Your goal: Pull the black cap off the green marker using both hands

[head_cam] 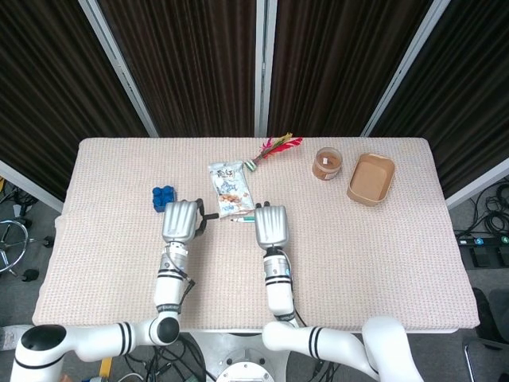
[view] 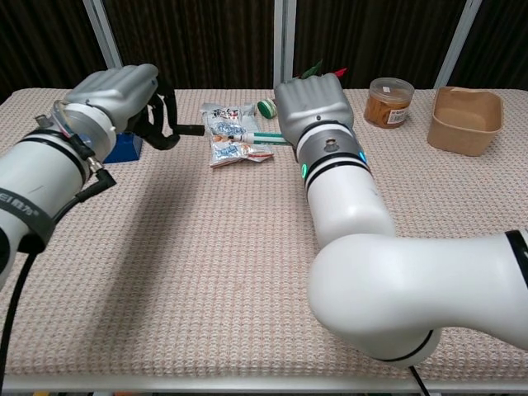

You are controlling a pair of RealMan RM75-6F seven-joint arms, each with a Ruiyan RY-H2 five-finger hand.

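Two robot hands hold a green marker and its black cap apart above a beige woven desk (head_cam: 382, 263).

The right robot hand (head_cam: 270, 226) is closed around the green marker (view: 266, 138), a slim rod lying level with its long axis running left to right and its white tip pointing toward the left robot hand (head_cam: 180, 220); only the short stretch beyond the fingers shows. The left robot hand, fingers curled, pinches the black cap (view: 193, 129), a small dark tube lying along the same line, near the tip with a clear gap between. Both are held just in front of a snack packet (head_cam: 230, 189). Further off sit a brown paper tray (head_cam: 371, 179), a lidded jar (head_cam: 327, 163) and a blue toy brick (head_cam: 164, 198).
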